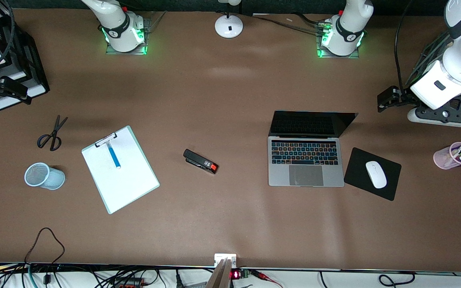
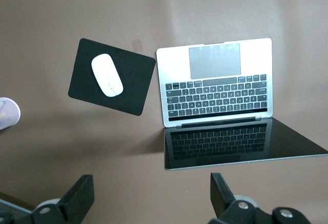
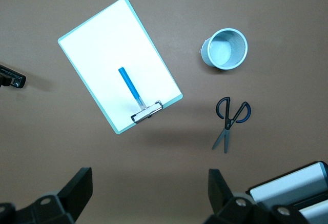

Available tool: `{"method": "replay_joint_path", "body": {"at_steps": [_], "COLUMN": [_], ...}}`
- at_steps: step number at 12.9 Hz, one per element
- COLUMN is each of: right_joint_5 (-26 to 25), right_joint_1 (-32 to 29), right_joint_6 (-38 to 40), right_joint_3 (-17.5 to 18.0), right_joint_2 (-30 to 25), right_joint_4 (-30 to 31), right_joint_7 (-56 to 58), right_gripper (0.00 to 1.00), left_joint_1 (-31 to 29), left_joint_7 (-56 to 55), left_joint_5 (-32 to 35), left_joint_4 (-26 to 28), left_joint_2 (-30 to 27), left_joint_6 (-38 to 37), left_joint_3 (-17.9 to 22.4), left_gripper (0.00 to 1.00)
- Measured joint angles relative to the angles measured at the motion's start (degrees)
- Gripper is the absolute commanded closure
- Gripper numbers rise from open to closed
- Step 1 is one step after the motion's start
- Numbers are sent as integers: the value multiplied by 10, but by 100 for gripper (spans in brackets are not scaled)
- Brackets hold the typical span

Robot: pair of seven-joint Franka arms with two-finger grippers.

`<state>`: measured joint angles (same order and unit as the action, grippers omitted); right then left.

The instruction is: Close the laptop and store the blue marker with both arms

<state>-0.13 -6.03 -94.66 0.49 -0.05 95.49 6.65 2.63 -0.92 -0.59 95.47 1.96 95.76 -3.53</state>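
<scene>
Nearest lies the clipboard bearing the blue marker; both my grippers hang spread and empty, so closing the open laptop comes next.

Laptop lid open, bare table around; mouse pad just beside. Blue marker on clipboard, unobstructed.

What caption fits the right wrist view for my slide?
Blue marker lying on a clipboard, with mesh cup and scissors beside it, open right hand above.
</scene>
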Motion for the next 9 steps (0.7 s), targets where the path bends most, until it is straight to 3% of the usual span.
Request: {"method": "replay_joint_path", "body": {"at_steps": [9], "right_joint_5": [0], "right_joint_1": [0], "right_joint_6": [10], "right_joint_3": [1], "right_joint_2": [14], "right_joint_4": [0], "right_joint_7": [7], "right_gripper": [0], "left_joint_1": [-2], "left_joint_7": [0], "left_joint_5": [0], "left_joint_4": [-8], "left_joint_2": [2], "left_joint_6": [4], "left_joint_3": [0], "left_gripper": [0]}}
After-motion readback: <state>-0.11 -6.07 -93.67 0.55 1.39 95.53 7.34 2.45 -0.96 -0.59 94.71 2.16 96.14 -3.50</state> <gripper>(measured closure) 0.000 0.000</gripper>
